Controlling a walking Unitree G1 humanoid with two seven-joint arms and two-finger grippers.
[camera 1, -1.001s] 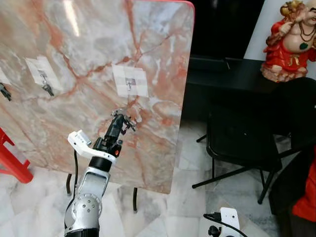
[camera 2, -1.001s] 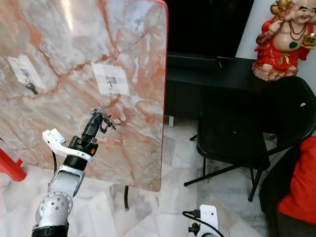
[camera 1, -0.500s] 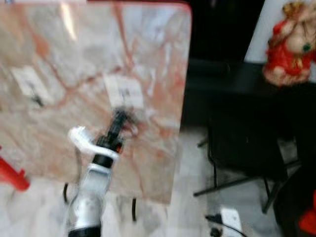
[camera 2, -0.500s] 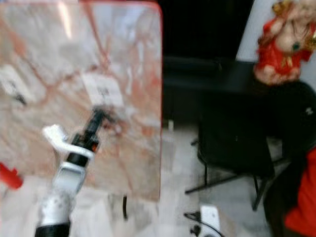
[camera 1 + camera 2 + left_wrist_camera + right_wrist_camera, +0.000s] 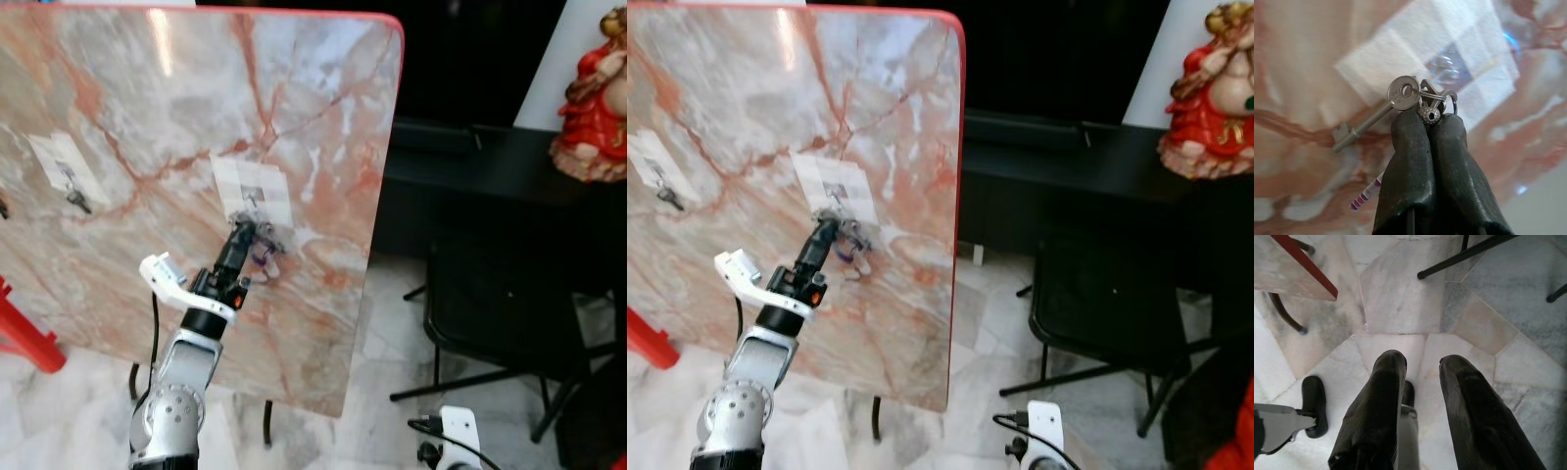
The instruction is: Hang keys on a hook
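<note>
Jaws of your left gripper [image 5: 1429,128] pinch the keys [image 5: 1400,100] by their ring, right at the white patch [image 5: 253,190] mid-panel on the marble board [image 5: 323,127], well inside its red edge. Your right gripper [image 5: 1418,382] hangs over the floor [image 5: 1400,298], jaws apart and empty.

Glossy marble-look board [image 5: 176,117], shiny metal keys [image 5: 1400,98], matt black rubbery tool fingers [image 5: 1410,161].

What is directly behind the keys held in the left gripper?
Behind the keys, pinched in the left gripper, sits a white adhesive patch on the marble board. The hook on that patch is blurred and partly covered by the keys.
</note>
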